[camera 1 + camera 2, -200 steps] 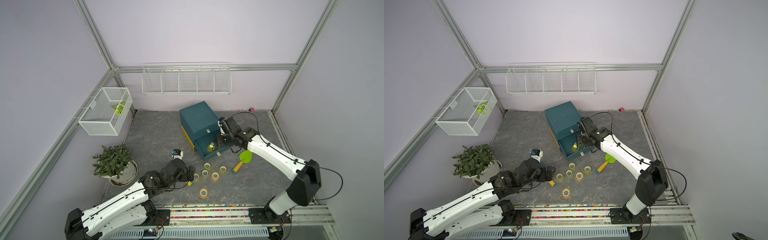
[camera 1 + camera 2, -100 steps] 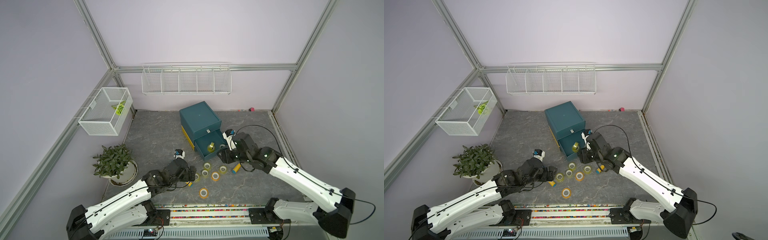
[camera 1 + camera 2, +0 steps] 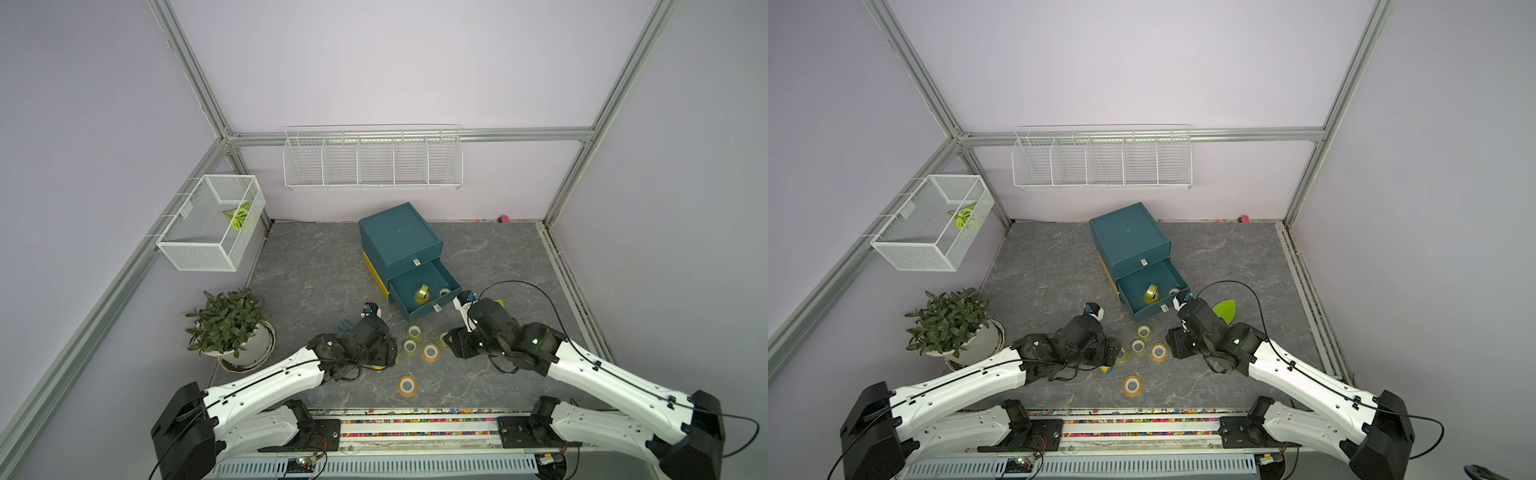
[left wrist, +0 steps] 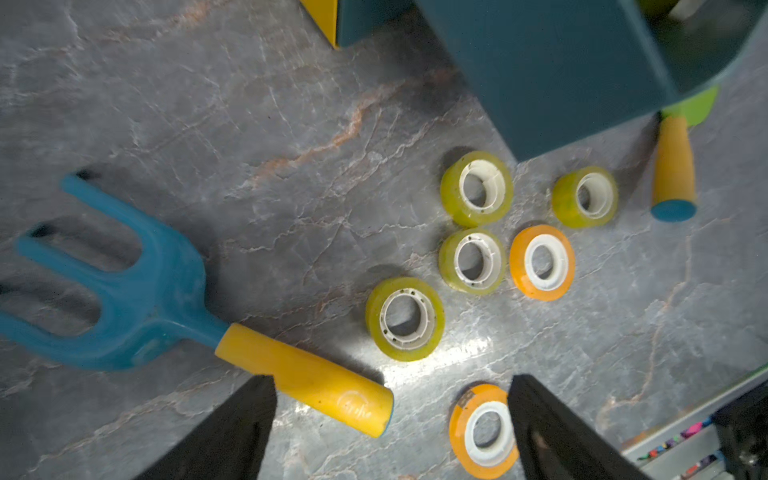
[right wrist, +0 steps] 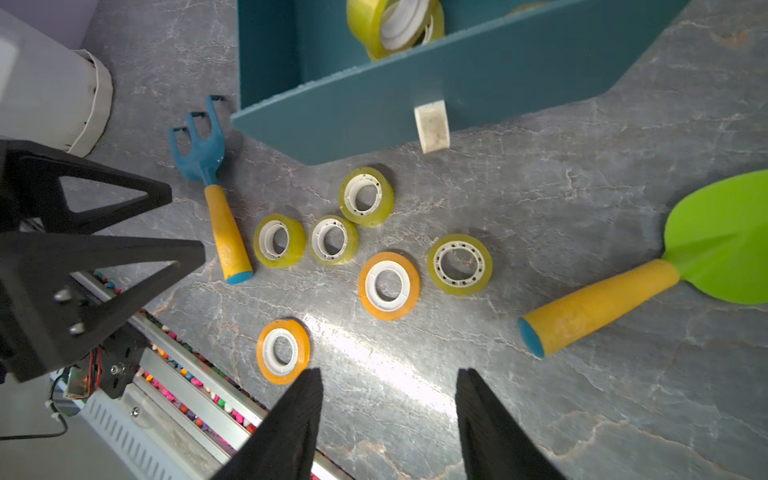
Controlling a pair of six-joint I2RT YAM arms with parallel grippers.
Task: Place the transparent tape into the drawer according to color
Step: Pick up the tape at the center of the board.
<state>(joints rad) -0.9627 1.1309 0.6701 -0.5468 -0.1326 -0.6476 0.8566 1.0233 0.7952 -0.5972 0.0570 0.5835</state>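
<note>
The teal drawer (image 3: pixel 432 309) (image 3: pixel 1148 313) stands pulled open, with a yellow-green transparent tape roll (image 3: pixel 423 294) (image 5: pixel 395 25) on edge inside. Several more rolls lie flat on the floor in front: yellow-green ones (image 4: pixel 405 318) (image 5: pixel 459 264) and two orange ones (image 4: pixel 541 262) (image 5: pixel 283 351). My left gripper (image 4: pixel 390 379) (image 3: pixel 388 353) is open low over the floor, the rake's yellow handle (image 4: pixel 303 380) and an orange roll (image 4: pixel 484 430) between its fingers, neither gripped. My right gripper (image 5: pixel 388 372) (image 3: pixel 451 343) is open and empty over bare floor beside the rolls.
A blue toy rake (image 5: pixel 199 141) and a green toy shovel (image 5: pixel 723 237) flank the rolls. A potted plant (image 3: pixel 232 328) stands at the left. White wire baskets (image 3: pixel 212 222) (image 3: pixel 372 164) hang on the walls. The base rail (image 3: pixel 415 424) runs along the front edge.
My right arm has pulled back from the open drawer to the floor beside the rolls. My left arm has edged right toward the rolls.
</note>
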